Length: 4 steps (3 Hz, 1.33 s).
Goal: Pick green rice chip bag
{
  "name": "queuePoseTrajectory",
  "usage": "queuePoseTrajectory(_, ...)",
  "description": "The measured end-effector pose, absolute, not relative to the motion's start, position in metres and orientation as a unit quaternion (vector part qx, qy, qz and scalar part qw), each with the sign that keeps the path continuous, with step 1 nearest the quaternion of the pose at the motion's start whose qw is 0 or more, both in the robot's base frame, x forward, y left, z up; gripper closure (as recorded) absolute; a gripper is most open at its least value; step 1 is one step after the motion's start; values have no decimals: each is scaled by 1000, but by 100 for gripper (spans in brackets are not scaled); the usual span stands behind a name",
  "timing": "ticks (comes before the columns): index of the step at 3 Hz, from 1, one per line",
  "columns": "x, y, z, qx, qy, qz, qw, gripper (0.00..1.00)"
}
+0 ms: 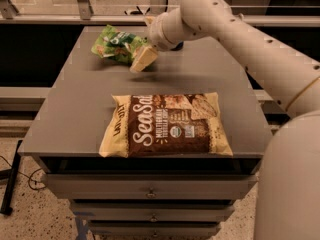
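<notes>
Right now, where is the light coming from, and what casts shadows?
Camera view: light falls from above; the gripper, hanging beside the green rice chip bag, throws a soft shadow on the table beneath it; the brown chip bag is evenly lit; the spaces either side of the table are dark.
</notes>
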<state>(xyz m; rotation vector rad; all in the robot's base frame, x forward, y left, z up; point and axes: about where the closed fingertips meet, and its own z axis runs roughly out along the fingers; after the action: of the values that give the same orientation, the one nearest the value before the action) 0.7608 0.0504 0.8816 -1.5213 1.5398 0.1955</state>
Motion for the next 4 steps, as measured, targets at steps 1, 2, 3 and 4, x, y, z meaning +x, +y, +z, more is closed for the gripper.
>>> queuePoseTrajectory(1,789,67,875,-608,631,90,474,18)
queuePoseTrajectory(2,798,75,867,-592,646,106,470,41)
queuePoseTrajectory(3,798,78,867,-584,653,117,468,65)
queuePoseTrajectory(4,787,84,875,-579,649,138,474,88)
